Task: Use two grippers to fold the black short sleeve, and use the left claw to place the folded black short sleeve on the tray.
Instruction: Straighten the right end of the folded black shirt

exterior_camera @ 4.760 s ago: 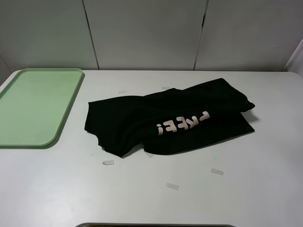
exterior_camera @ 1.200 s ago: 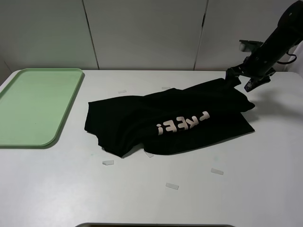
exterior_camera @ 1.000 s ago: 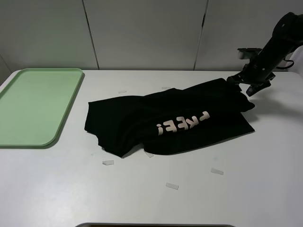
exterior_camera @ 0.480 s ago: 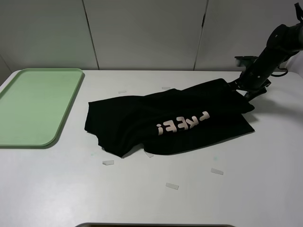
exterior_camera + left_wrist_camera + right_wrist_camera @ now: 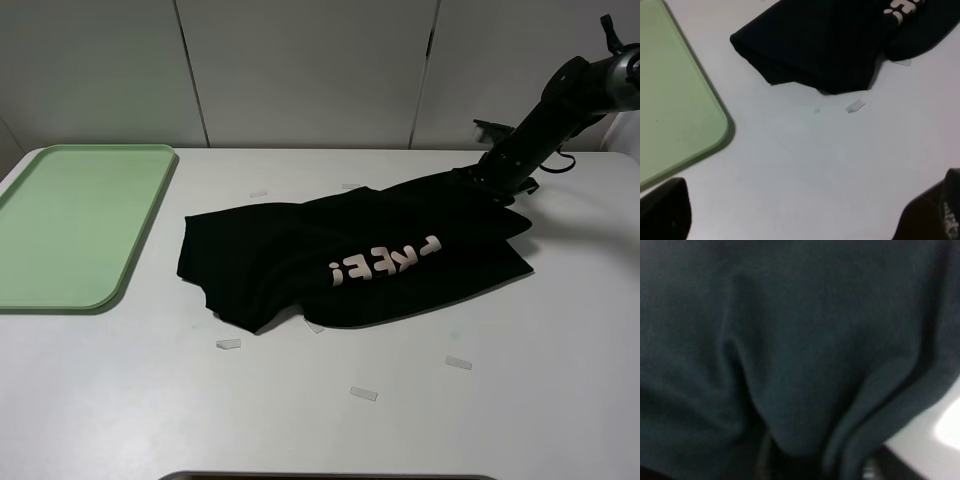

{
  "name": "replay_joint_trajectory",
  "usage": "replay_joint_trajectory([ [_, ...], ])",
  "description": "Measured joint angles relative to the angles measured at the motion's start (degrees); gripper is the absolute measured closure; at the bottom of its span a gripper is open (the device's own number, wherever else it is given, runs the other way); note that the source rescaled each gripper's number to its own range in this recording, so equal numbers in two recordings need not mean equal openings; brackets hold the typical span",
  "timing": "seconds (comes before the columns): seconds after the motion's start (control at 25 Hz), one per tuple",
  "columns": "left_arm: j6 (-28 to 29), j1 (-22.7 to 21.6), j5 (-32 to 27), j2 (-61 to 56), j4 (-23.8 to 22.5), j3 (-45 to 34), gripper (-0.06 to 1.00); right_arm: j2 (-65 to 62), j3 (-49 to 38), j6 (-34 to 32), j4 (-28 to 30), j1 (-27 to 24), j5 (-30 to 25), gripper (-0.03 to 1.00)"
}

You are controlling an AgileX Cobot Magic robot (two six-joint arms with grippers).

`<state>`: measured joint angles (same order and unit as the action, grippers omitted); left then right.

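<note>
At right jaws: shirt [image 5: 290, 255] corner.

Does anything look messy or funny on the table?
Yes. The black cloth T-shirt lies rumpled and crooked, and its pale letters read upside down in the high view. Some small pale scraps, like bits of tape, are scattered on the white table around it.
</note>
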<state>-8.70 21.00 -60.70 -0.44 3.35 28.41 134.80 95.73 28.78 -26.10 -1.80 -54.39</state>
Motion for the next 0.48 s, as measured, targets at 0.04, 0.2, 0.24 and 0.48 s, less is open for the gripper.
replay_joint_trajectory([
  [0.04, 0.0, 0.0, 0.0, 0.0, 0.0, 0.0, -0.06, 0.12, -0.04, 0.0, -0.22, 0.42, 0.0, 0.81],
  [0.2, 0.0, 0.0, 0.0, 0.0, 0.0, 0.0, -0.06, 0.19, -0.04, 0.0, 0.58, 1.6, 0.42, 0.86],
  [0.24, 0.0, 0.0, 0.0, 0.0, 0.0, 0.0, -0.06, 0.19, -0.04, -0.05, 1.25, 1.86, 0.78, 0.86],
  [0.48, 0.0, 0.0, 0.0, 0.0, 0.0, 0.0, -0.06, -0.69, -0.04, -3.74, 9.13, 3.85, 2.36, 0.86],
])
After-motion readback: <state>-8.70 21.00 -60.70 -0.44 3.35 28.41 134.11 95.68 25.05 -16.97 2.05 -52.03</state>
